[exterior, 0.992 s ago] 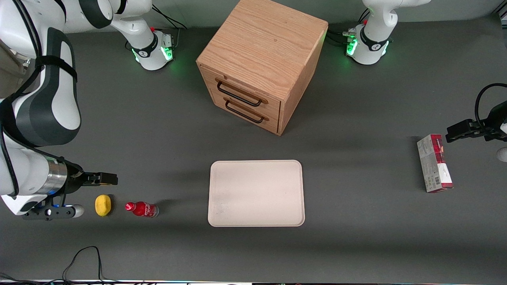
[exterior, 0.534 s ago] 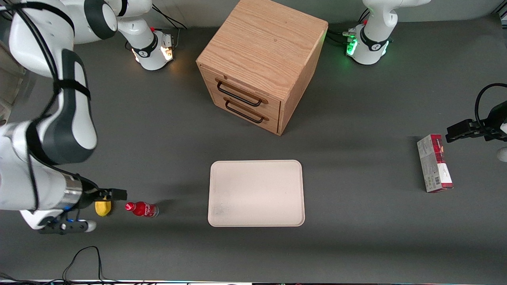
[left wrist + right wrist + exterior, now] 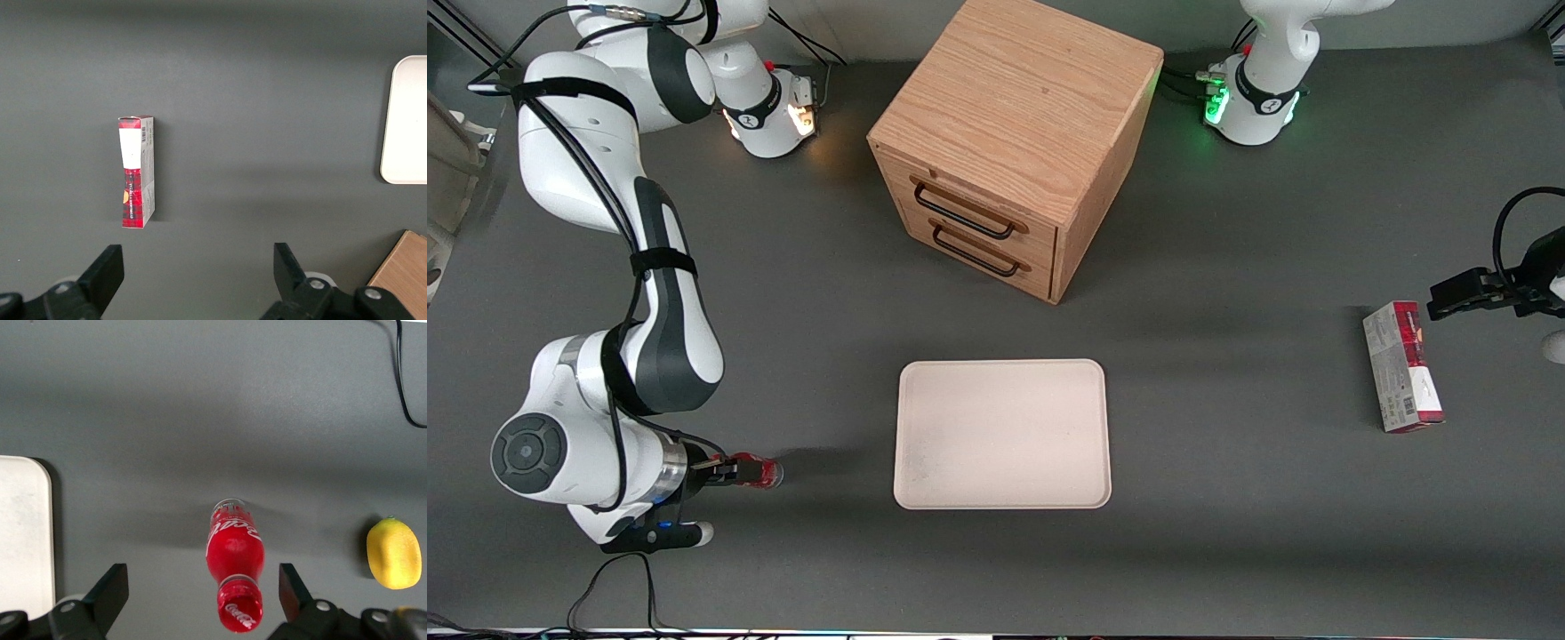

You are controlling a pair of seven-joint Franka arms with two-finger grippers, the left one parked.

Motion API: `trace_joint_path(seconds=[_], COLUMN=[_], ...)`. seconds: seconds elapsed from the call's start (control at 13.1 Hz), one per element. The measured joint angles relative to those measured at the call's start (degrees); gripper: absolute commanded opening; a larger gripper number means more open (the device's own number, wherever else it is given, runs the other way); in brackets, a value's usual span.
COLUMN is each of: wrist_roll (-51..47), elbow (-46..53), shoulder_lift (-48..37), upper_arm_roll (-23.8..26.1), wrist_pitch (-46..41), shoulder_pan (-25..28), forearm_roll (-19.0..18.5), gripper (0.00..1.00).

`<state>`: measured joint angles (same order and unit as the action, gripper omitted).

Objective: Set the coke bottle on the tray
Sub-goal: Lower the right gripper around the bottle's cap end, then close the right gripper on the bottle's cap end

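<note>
Gripper [image 3: 200, 590] fingers apart above lying coke bottle [image 3: 234, 573], tray [image 3: 1002, 433] nearby, empty

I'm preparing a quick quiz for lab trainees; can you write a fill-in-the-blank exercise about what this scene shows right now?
1. The coke bottle lies on its ____ on the table.
2. The gripper is above the bottle with its jaws ____.
3. The tray has ____ on it.
4. The yellow fruit beside the bottle is a ____.

Missing words: side; open; nothing; lemon
</note>
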<state>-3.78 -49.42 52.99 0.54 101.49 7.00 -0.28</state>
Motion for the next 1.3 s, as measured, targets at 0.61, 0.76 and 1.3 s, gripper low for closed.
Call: trace_joint_path(seconds=[0.61,0.76,1.3], wrist_roll=[4.8,5.6,5.8], elbow=[-3.2,-4.2,-4.7], shoulder_lift=[0.2,0.1,-1.1], upper_arm_roll=[-0.1,-0.1,0.0], wrist_pitch=[-1.4,-1.4,-1.5], shoulder_pan=[-1.6,-2.3,-2.1], forearm_roll=[0.0,0.0,0.0], gripper=[0.99,0.99,0.94])
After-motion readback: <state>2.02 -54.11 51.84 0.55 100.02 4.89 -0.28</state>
